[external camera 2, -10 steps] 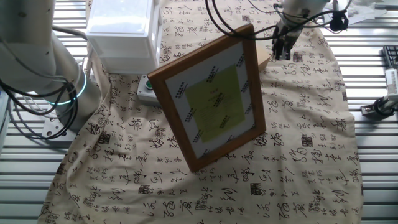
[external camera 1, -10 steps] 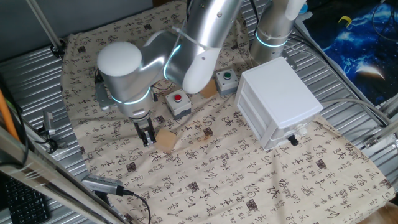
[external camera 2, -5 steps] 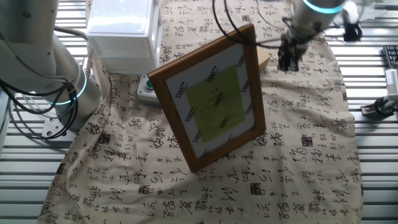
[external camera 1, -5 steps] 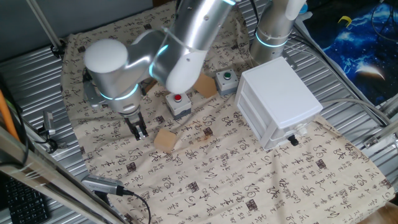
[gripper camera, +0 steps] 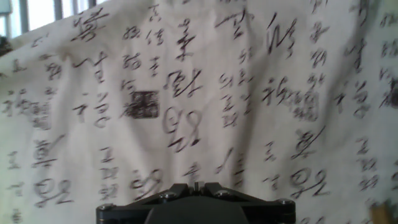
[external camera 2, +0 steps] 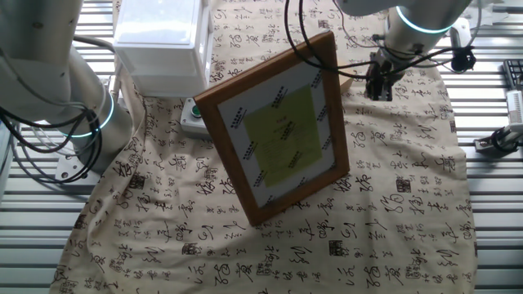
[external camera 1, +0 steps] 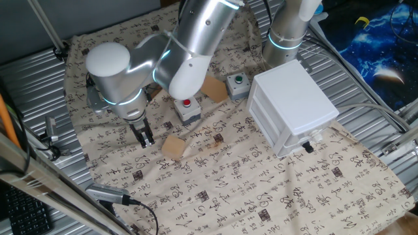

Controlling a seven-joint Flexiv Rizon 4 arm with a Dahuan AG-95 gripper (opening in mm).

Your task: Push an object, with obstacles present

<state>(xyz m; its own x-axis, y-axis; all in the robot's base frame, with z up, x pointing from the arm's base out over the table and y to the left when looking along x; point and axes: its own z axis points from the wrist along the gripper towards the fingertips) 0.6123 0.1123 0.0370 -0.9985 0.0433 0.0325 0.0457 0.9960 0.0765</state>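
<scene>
The object, a small tan wooden block (external camera 1: 174,147), lies on the printed cloth in front of the red-button box (external camera 1: 187,108). My gripper (external camera 1: 145,136) stands upright just left of the block, a short gap between them, fingers pressed together and holding nothing. In the other fixed view the gripper (external camera 2: 377,82) hangs right of the wooden frame (external camera 2: 282,131), and only a sliver of the block (external camera 2: 346,81) shows past the frame's edge. The hand view shows the gripper (gripper camera: 194,185) shut above bare cloth.
The green-button box (external camera 1: 238,83) sits behind the red one, also seen as the green-button box (external camera 2: 194,117) beside the frame. The white drawer cabinet (external camera 1: 294,108) stands to the right. The frame's back (external camera 1: 214,89) shows behind the arm. Metal slats (external camera 1: 39,85) border the cloth.
The gripper has drawn back to the left, from above and close beside the block to a short gap beside it. The block has stayed in place.
</scene>
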